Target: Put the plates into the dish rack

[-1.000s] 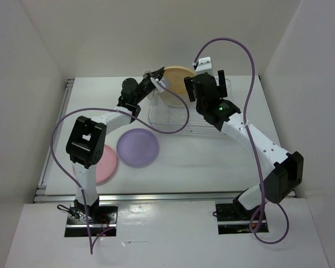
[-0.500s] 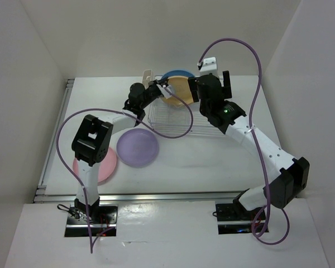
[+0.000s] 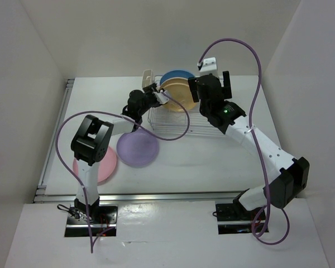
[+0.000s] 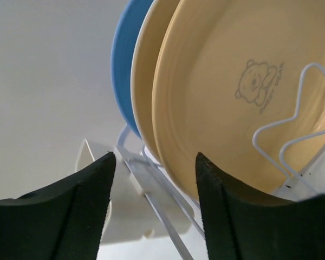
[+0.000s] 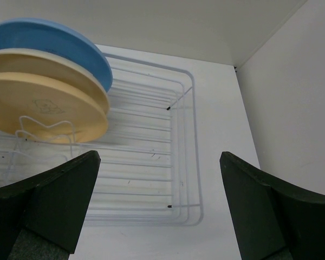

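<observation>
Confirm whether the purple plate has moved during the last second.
No. The purple plate lies in the same spot as before, just off the near-left corner of the dish rack.

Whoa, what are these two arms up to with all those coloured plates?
Two robot arms are loading plates into a wire dish rack. The blue plate, cream plate and yellow plate stand on edge at one end of it. The left arm's fingers are open close to the yellow plate, holding nothing. The right arm's fingers hang open and empty above the rack. The purple plate and pink plate lie on the table, not yet loaded.
</observation>
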`<state>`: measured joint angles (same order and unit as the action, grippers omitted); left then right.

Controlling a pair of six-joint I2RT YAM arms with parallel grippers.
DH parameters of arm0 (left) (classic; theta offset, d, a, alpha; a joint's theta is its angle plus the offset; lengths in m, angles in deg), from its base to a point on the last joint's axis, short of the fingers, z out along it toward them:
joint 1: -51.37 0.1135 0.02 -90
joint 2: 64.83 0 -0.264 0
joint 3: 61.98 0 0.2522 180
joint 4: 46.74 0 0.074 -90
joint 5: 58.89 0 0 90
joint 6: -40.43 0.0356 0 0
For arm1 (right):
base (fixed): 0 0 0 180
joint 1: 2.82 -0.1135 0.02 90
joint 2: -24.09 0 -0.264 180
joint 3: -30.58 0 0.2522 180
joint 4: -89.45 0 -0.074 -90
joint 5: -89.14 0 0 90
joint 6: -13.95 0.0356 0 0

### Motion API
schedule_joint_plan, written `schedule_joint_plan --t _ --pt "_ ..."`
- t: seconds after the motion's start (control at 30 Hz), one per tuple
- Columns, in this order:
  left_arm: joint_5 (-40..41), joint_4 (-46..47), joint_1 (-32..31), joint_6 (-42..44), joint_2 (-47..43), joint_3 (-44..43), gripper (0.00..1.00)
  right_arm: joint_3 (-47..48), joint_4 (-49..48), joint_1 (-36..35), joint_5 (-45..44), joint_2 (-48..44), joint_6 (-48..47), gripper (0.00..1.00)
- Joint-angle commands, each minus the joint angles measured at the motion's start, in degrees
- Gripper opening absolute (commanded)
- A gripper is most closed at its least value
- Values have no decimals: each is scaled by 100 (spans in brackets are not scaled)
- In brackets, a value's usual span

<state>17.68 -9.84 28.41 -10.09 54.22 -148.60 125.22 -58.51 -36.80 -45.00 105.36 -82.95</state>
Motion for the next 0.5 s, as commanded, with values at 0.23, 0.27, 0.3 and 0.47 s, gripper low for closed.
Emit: schedule_joint_plan --t 0.23,0.27,0.3,0.47 --pt "2327 -4157 28 -1759 -952 -2231 79 -309 -308 -39 98 -121 13 100" --pt "2258 -4517 28 -1821 -1127 -2476 79 -310 -360 -39 99 -60 13 100" --pt "1770 -5312 229 -1891 -1460 -2627 79 -310 -361 13 99 -59 13 100" --pt "738 -6672 915 -2726 -2323 -2814 75 -310 -615 14 353 195 -48 100"
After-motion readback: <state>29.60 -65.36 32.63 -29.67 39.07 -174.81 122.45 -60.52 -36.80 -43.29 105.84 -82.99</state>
